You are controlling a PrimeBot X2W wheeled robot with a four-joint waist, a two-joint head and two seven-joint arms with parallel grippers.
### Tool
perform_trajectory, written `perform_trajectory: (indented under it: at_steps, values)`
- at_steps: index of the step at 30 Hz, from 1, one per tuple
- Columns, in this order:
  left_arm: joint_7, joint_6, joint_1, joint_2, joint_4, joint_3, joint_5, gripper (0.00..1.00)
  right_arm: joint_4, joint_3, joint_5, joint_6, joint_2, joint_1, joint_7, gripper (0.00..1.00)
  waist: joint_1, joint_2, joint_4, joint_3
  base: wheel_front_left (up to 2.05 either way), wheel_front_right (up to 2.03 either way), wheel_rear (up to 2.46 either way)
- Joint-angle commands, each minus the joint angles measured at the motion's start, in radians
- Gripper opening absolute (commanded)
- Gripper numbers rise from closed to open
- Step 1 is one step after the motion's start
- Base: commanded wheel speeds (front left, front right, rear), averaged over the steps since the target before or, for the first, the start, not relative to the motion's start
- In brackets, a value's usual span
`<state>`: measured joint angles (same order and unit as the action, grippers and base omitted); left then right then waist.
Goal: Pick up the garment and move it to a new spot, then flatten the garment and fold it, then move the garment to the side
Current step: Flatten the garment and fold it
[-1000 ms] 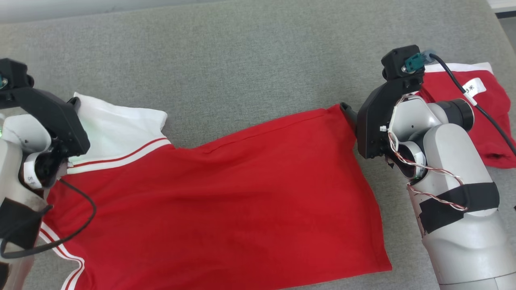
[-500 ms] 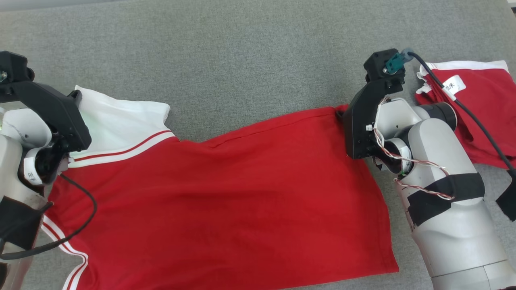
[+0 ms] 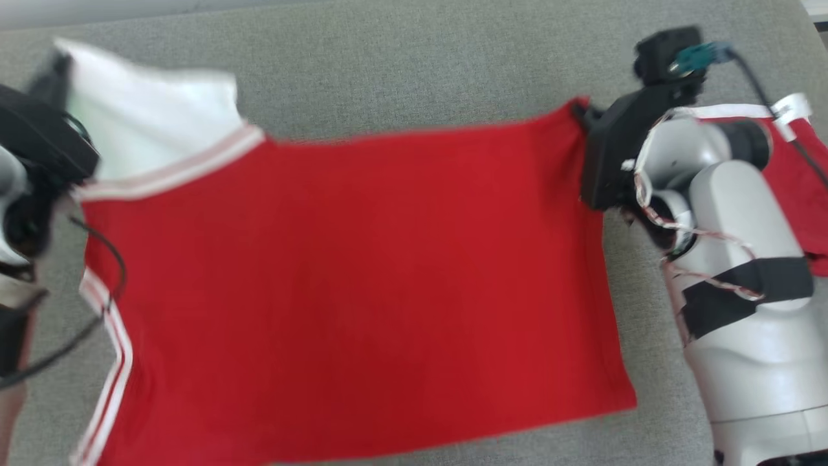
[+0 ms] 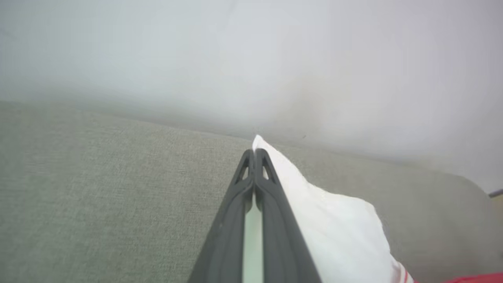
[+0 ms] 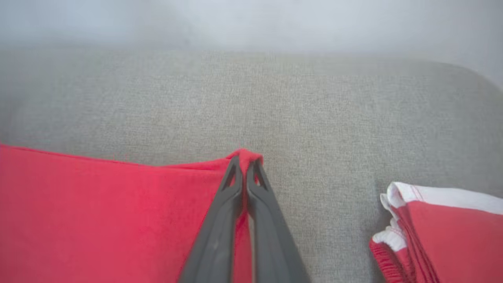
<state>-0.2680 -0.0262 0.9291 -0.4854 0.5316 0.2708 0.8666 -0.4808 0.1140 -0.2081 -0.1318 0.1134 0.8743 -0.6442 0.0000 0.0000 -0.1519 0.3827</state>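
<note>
The garment is a red shirt with a white sleeve and white stripes, stretched between my two grippers above the grey surface. My left gripper is shut on the white sleeve at the far left. At the shirt's far right corner my right gripper is shut on the red hem. In the head view the left gripper and right gripper sit at the shirt's two upper corners, and the picture is blurred.
A folded red and white garment lies on the grey cushion just right of my right arm. Behind the cushion's far edge is a pale wall.
My right gripper has shut on the shirt's right corner. Both grippers have moved up, pulling the cloth's top edge straight and taut.
</note>
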Motion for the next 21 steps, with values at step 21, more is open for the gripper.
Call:
perform_trajectory:
  at_steps: [21]
  values:
    - [0.45,0.101,0.449,-0.034,-0.214,-0.088,-0.13,0.0,-0.145,0.049,-0.04,0.003,0.107,0.515,0.525,0.0,0.0,0.0,0.01,0.08,0.0,0.0,0.0]
